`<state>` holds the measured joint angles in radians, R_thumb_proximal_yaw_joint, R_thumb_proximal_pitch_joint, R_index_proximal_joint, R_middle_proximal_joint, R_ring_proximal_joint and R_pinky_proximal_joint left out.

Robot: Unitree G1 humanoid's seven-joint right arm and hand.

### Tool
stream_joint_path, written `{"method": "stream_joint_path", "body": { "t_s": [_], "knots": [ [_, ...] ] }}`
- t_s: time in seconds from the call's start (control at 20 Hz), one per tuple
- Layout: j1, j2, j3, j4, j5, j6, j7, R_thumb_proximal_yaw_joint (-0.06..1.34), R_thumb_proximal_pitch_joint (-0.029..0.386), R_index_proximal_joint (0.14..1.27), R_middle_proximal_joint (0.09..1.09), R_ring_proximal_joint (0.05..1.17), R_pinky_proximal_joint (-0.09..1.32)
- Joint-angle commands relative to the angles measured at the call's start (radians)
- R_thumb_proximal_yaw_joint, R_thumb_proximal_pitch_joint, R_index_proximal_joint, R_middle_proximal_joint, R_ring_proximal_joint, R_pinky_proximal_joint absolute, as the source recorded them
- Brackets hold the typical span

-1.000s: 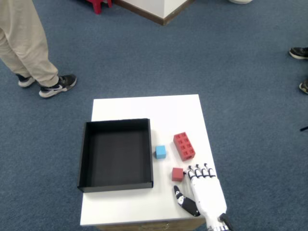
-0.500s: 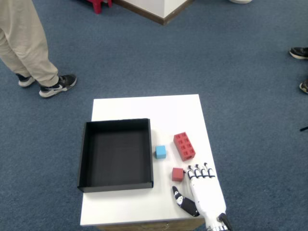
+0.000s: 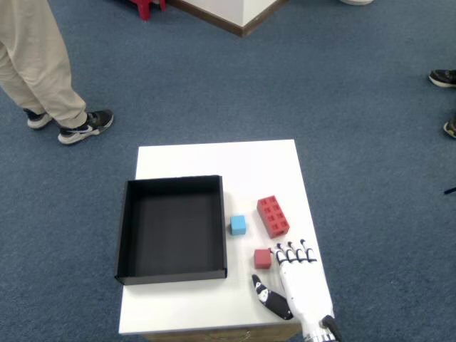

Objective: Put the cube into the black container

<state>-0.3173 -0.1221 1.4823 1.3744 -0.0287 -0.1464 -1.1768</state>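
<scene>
A small red cube [image 3: 263,258] lies on the white table [image 3: 214,160], just right of the black container [image 3: 172,228], which holds nothing. A small blue cube [image 3: 238,225] sits a little farther back, close to the container's right wall. My right hand [image 3: 296,285] rests at the table's front right corner, white with black fingertips, open and holding nothing. Its fingertips [image 3: 292,251] lie just right of the red cube, and the thumb [image 3: 267,297] points left below it.
A longer red studded brick [image 3: 273,216] lies behind the hand, right of the blue cube. A person's legs and shoes [image 3: 68,117] stand on the blue carpet at the far left. Other shoes show at the right edge [image 3: 443,78].
The hand has crept slightly left and forward, its thumb a bit nearer the red cube. The cubes and container have not moved.
</scene>
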Motion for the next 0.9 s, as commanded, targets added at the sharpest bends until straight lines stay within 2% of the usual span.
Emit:
{"method": "stream_joint_path", "body": {
  "t_s": [0.05, 0.45, 0.9],
  "knots": [
    [-0.047, -0.008, -0.010, -0.007, 0.015, 0.017, -0.060, 0.41, 0.112, 0.37, 0.26, 0.23, 0.11],
    [-0.077, -0.012, -0.008, -0.022, 0.006, 0.019, -0.098, 0.40, 0.108, 0.36, 0.25, 0.22, 0.10],
    [-0.081, -0.014, -0.004, 0.014, -0.013, -0.005, -0.083, 0.41, 0.103, 0.41, 0.29, 0.25, 0.13]
  ]
}}
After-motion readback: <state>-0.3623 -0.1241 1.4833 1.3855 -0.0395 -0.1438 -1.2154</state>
